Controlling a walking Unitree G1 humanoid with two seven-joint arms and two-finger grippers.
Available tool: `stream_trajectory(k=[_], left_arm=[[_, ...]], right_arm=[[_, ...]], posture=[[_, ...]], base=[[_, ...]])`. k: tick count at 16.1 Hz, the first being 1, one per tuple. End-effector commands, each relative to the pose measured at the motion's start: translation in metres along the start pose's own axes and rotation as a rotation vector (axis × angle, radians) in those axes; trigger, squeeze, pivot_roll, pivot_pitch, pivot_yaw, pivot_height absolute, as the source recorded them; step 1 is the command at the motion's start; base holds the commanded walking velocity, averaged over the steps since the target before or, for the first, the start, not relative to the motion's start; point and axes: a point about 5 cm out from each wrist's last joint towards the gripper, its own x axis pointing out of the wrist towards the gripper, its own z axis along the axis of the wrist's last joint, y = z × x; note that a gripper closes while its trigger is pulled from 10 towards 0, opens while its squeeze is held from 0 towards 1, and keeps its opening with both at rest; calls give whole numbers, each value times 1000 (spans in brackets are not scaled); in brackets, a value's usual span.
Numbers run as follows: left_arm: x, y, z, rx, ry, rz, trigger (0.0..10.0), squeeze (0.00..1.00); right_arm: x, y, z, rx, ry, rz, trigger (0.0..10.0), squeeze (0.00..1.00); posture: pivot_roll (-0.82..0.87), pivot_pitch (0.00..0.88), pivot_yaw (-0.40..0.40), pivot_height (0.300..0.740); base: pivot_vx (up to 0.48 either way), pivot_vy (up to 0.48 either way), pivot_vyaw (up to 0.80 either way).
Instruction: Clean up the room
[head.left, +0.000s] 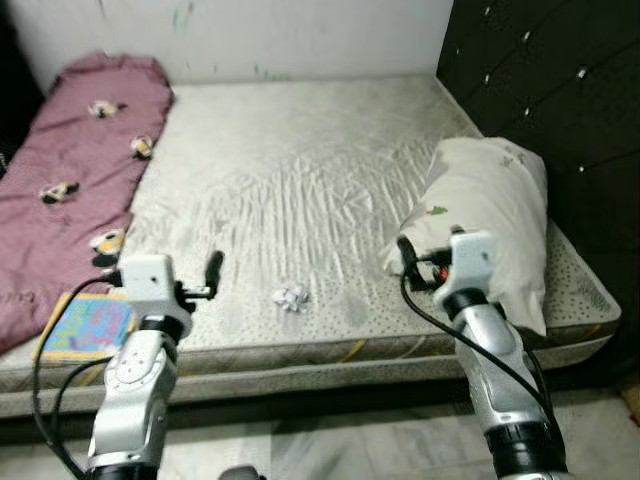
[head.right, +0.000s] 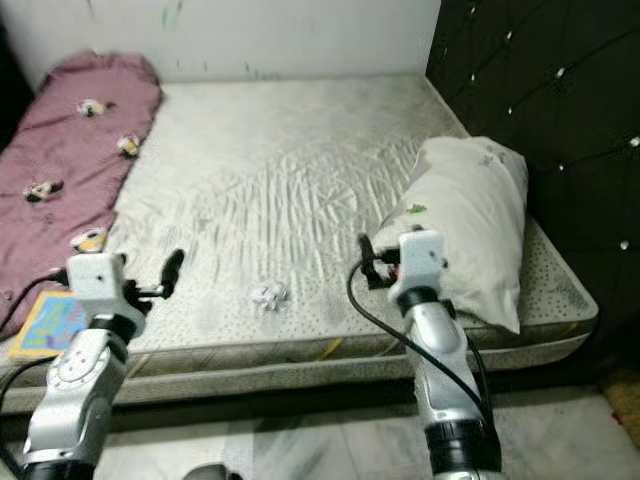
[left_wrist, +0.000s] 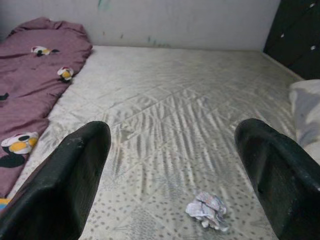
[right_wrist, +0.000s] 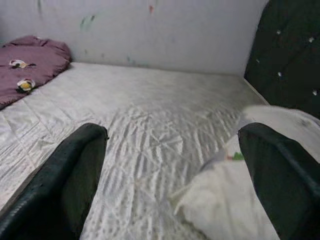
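Both grippers stand with fingers spread wide over the near edge of the mattress (head.left: 300, 170) as I look on remotely: left gripper (left_wrist: 175, 175) facing a crumpled paper wad (head.left: 290, 296), right gripper (right_wrist: 175, 175) just beside the white pillow (head.left: 490, 215). At left lie a maroon blanket (head.left: 75, 170) and a colourful book (head.left: 88, 328).

Head cameras look down over the mattress (head.left: 300, 180) — wrist cameras skim low across it.
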Motion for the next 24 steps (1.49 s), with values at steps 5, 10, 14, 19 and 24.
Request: stream_trajectory(k=[5,10,14,19,24], left_arm=[[2,-3,2,-1,-8,-9,10000,0],[3,-4,2,0,-9,1,10000,0],[3,-5,-2,-33,16,12,10000,0],[3,-5,-4,-28,15,21,10000,0],[3,0,-4,31,4,46,10000,0]], right_arm=[[-1,-5,-7,-6,29,-14,10000,0],[-2,-7,-8,-9,35,-22,10000,0],[-2,-6,-9,-7,37,-18,10000,0],[-3,-4,-11,-2,42,-5,10000,0],[-2,-3,-12,-3,46,2,10000,0]], posture=[[-19,0,11,740],[-21,0,6,740],[-19,0,5,740],[-24,0,0,740],[-18,0,4,740]], base=[[262,0,343],[0,0,0],[0,195,0],[0,480,0],[0,433,0]])
